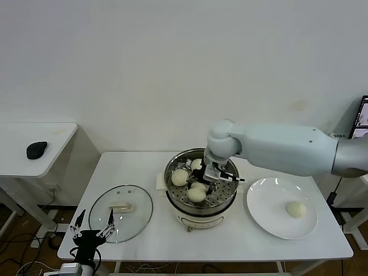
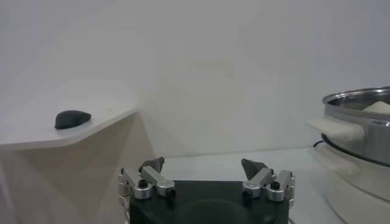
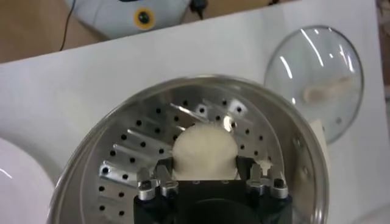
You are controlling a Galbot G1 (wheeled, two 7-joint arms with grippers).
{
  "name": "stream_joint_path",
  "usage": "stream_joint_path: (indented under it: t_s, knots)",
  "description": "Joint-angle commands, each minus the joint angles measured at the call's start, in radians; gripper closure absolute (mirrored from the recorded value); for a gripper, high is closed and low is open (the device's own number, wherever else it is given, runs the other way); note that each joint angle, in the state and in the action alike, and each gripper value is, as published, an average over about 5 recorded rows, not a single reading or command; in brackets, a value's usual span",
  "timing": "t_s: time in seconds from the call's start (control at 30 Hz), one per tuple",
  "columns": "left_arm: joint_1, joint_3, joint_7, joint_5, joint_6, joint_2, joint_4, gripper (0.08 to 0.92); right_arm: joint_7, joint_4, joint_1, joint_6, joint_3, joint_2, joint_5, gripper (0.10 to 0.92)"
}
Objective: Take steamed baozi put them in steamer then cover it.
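Observation:
The steamer [image 1: 170, 185] stands mid-table, with two baozi [image 1: 180, 177] lying free on its perforated tray. My right gripper [image 1: 204, 183] reaches down into it and is opening around a third baozi [image 1: 196, 193]. In the right wrist view this baozi [image 3: 204, 146] sits between the gripper's [image 3: 204, 165] fingers, low over the tray [image 3: 140, 140]. A fourth baozi [image 1: 296, 209] lies on the white plate [image 1: 270, 201]. The glass cover [image 1: 121, 214] lies flat on the table left of the steamer, but right of it in the right wrist view [image 3: 317, 73]. My left gripper [image 1: 92, 231] hangs open and empty at the table's front left corner.
A side table [image 1: 34, 144] with a black mouse [image 1: 36, 149] stands to the left, also in the left wrist view [image 2: 72, 118]. The steamer's rim [image 2: 359, 115] shows at that view's edge. A wall rises behind the table.

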Motion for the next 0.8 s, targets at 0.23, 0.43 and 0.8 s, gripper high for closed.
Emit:
stream_joint_path:
  t_s: [0.23,0.43,0.8]
  knots:
    - [-0.003,-0.001,-0.001,-0.003,0.0,0.005,-0.001,0.177,-0.007,-0.03,0.033,0.039,0.051,-0.021,0.004,0.225]
    - [-0.008,0.0,0.001,-0.006,0.003,0.015,-0.007,0.177,-0.08,-0.047,0.157,-0.19,0.069,-0.122,0.139,0.203]
    - [-0.014,0.014,0.003,-0.007,0.002,0.043,-0.007,0.177,-0.091,0.094,0.191,-0.642,0.053,-0.482,0.272,0.203]
